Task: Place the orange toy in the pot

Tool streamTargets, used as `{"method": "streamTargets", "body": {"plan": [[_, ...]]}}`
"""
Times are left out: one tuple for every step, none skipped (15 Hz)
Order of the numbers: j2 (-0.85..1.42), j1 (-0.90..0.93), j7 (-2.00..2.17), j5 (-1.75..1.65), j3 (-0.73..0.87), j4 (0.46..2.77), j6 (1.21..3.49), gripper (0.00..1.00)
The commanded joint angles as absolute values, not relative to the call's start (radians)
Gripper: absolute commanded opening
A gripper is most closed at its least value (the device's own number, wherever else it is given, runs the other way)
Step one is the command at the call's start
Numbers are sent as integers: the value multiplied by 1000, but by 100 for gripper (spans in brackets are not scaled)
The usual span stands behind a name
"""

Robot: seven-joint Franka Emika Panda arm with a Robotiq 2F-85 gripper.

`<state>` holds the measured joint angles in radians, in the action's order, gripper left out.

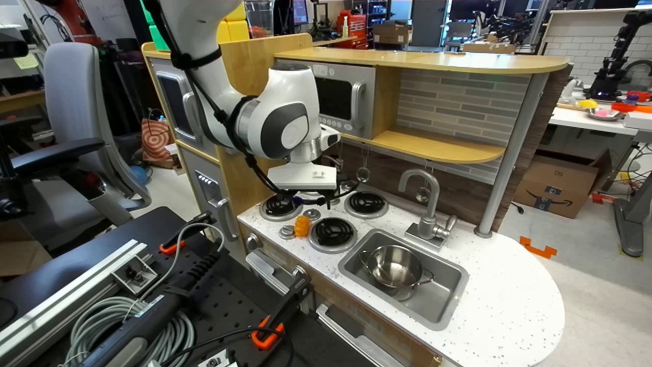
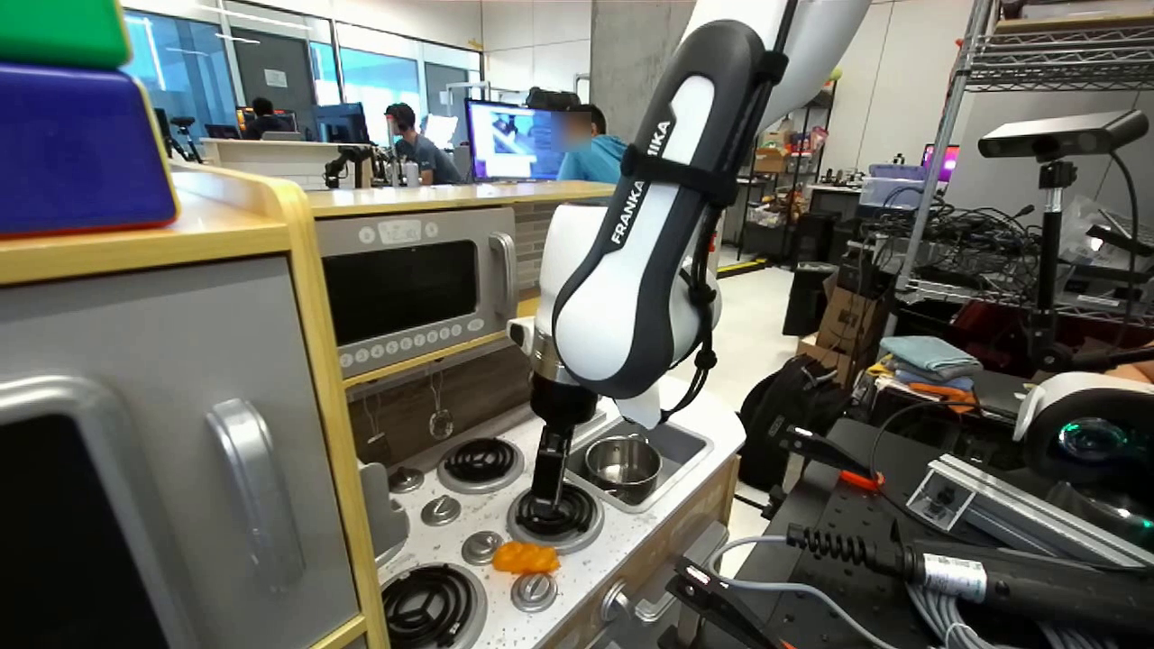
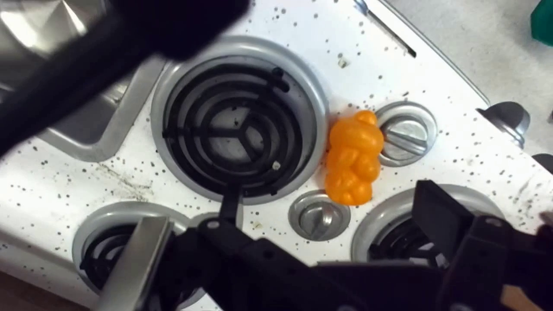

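Illum. is bright, mostly diffuse in both exterior views, w/ spec. glare on pot (image 3: pixel 47 26) in wrist view, where white desk (image 3: pixel 358 82) nears overexp. & dark bar (image 3: pixel 73 80) at upper L is out of focus.

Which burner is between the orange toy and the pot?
The upper burner in the wrist view: orange toy on one side, pot on the other. The two lower burners lie off that line.
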<state>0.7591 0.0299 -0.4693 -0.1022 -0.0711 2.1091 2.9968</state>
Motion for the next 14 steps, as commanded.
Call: {"method": "streamTargets", "body": {"plan": [[763,80,-366,-164,-41,2096,2897,100],[770,78,-355,-166,-49,2092,2877,100],[777,74,-345,-165,-60,2087,2865,100],[785,67,-339,-158,-73,2081,2856,100],[793,63,-331,-153,-79,2077,2851,100],[801,64,-318,-148,-81,2071,2848,100],[814,62,-306,-143,-84,2064,2854,100],[828,54,-302,-139,-94,2056,2868,100],[843,52,-298,-140,-99,2045,2879,100],[843,36,-307,-137,-118,2047,2887,100],[815,54,-300,-155,-93,2078,2880,100],[825,50,-300,-154,-101,2070,2880,100],[829,48,-299,-153,-105,2065,2880,100],[831,48,-299,-153,-106,2062,2880,100]]}}
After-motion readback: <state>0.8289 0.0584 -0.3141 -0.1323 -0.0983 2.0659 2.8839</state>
